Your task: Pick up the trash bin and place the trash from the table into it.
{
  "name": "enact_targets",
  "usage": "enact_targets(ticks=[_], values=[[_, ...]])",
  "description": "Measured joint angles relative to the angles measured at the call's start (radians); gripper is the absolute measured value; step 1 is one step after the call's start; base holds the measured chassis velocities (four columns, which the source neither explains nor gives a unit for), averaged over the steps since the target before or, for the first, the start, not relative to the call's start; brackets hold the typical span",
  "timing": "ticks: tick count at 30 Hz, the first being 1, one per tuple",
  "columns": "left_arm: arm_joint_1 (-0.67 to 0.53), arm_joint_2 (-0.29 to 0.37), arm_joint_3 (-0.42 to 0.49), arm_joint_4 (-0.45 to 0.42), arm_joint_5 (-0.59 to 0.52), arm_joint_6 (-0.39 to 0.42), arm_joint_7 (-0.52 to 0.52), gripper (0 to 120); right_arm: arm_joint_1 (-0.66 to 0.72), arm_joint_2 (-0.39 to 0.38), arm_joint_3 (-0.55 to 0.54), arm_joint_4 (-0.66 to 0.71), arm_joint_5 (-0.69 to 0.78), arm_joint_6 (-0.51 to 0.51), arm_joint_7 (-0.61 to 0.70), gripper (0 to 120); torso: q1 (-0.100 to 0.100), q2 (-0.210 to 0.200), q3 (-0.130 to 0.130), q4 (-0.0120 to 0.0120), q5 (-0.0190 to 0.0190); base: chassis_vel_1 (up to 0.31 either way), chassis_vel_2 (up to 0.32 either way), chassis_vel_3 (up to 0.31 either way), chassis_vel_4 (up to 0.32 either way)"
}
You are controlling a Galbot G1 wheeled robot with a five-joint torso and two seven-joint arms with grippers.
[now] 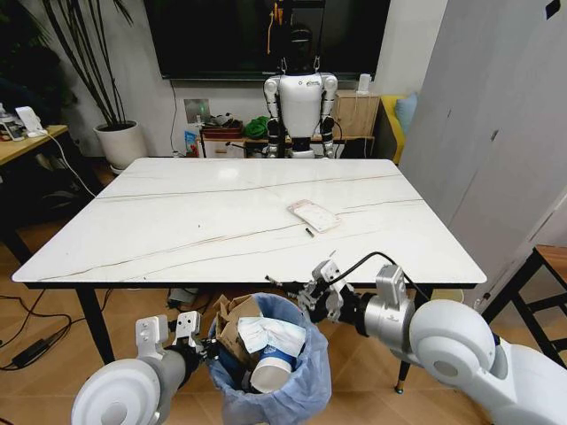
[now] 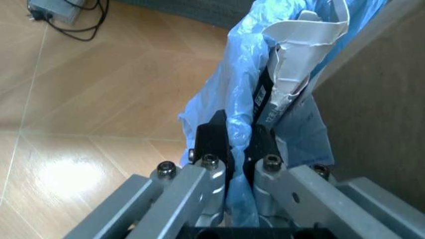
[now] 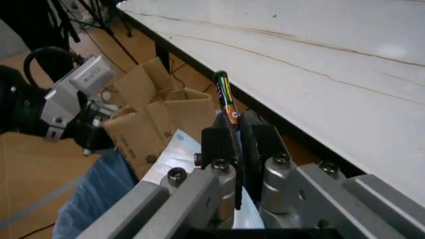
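The bin (image 1: 270, 390), lined with a crinkled blue bag (image 2: 232, 94), hangs just below the table's (image 1: 177, 221) near edge, its base cut off by the picture's lower border. Inside it sit a torn cardboard box (image 1: 232, 326), a white packet (image 1: 270, 335) and a blue paper cup (image 1: 271, 370); whatever lies deeper is hidden under them. The left gripper (image 1: 197, 345) is at the bin's left rim, its fingers (image 2: 212, 142) closed tight on a fold of the bag, as the left wrist view shows from close in; the bin's hard rim itself is hard to make out behind the plastic. The right gripper (image 1: 297, 292) hovers over the bin's right rim, just under the table edge, its fingers (image 3: 216, 142) nearly shut on a small, dark battery with green, yellow and orange print, which sticks up past the fingertips. Its lettering is too small to read. On the table beyond the bin lie one pale packet (image 1: 314, 215) and, just beside it, a tiny dark scrap (image 1: 309, 233). Past the table's far edge stands a white humanoid robot (image 1: 300, 102) below a dark screen (image 1: 266, 35).
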Motion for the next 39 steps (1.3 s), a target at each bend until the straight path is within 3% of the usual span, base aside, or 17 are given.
enact_targets(ticks=[6,17,19,25,31,39], values=[[0.008,-0.002,-0.01,-0.006,0.0,0.0,-0.001,0,-0.008,-0.008,-0.028,0.011,-0.031,-0.008,-0.025,7,0.0,0.0,0.0,0.0,0.0,0.0,0.0,0.0,0.0],[0.028,0.0,-0.025,-0.023,0.0,0.0,-0.002,0,0.001,-0.001,-0.052,-0.003,-0.07,0.022,-0.015,50,0.0,0.0,0.0,-0.0001,0.0,0.0,0.0,0.0,0.0],[0.028,0.0,-0.025,-0.023,0.0,0.0,-0.001,0,0.011,0.004,-0.047,-0.011,-0.064,0.026,-0.005,52,0.0,0.0,0.0,-0.0001,0.0,0.0,0.0,0.0,0.0],[0.043,-0.006,-0.014,-0.032,0.004,0.0,0.002,0,0.116,0.067,-0.028,-0.155,0.025,0.045,0.141,80,0.0,0.0,0.0,0.0001,0.0,0.0,0.0,0.0,0.0],[0.02,-0.002,0.013,-0.026,0.005,0.0,0.005,0,0.174,0.127,-0.039,-0.333,0.022,0.059,0.198,98,0.0,0.0,0.0,-0.0003,0.0,0.0,0.0,0.0,0.0],[0.022,0.013,0.017,-0.026,0.005,0.0,0.006,0,0.287,0.221,-0.058,-0.518,0.05,0.057,0.246,100,0.0,0.0,0.0,0.0001,0.0,0.0,0.0,0.0,0.0]])
